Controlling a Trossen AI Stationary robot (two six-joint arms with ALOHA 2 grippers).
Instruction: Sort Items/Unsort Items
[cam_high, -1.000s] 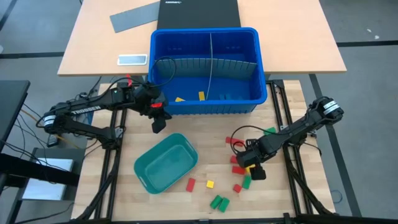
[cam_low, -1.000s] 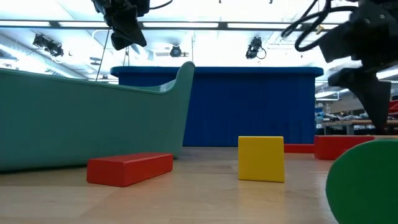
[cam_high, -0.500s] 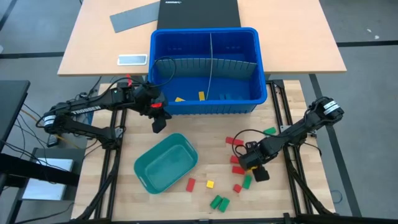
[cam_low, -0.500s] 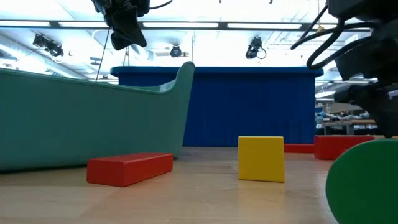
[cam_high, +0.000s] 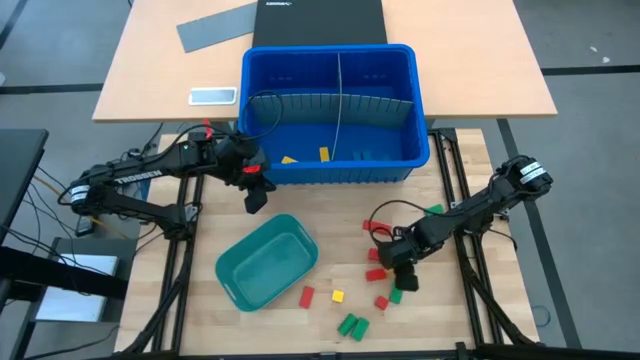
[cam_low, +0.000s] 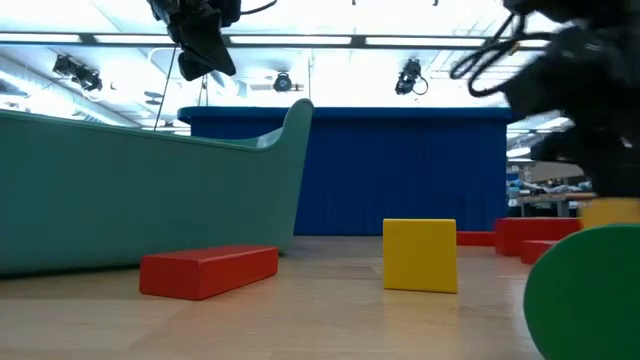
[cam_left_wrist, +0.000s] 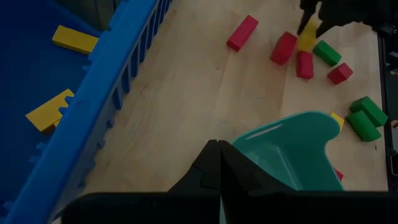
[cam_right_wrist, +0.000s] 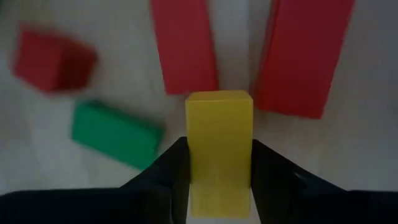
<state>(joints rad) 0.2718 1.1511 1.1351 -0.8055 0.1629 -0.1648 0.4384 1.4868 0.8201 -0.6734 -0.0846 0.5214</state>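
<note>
Small red, green and yellow blocks lie scattered on the wooden table to the right of the teal tray (cam_high: 267, 262). My right gripper (cam_high: 401, 268) points down among them and is shut on a yellow block (cam_right_wrist: 219, 137), with two red blocks (cam_right_wrist: 183, 46) just beyond it and a green one (cam_right_wrist: 112, 134) beside it. My left gripper (cam_high: 255, 198) hangs shut and empty above the table, by the front left corner of the blue bin (cam_high: 330, 172). Two yellow blocks (cam_high: 290, 159) lie in the bin. My right gripper pinches the yellow block by its two long sides (cam_right_wrist: 194, 163), one dark finger (cam_right_wrist: 169, 173) on each side. It comes from above, pointing steeply down, with the fingers along the block's length. Whether the block still rests on the table cannot be told.
The blue bin has a grey divider (cam_high: 338, 98) and stands at the table's far side. Near the front edge lie a red block (cam_high: 307, 296), a small yellow one (cam_high: 338, 296) and two green ones (cam_high: 352, 325). A grey sheet (cam_high: 215, 26) lies on the desk behind.
My right gripper has shifted slightly toward the table's left and tipped more steeply down over the blocks. A yellow block, unseen in the low view before, now shows at its fingers.
</note>
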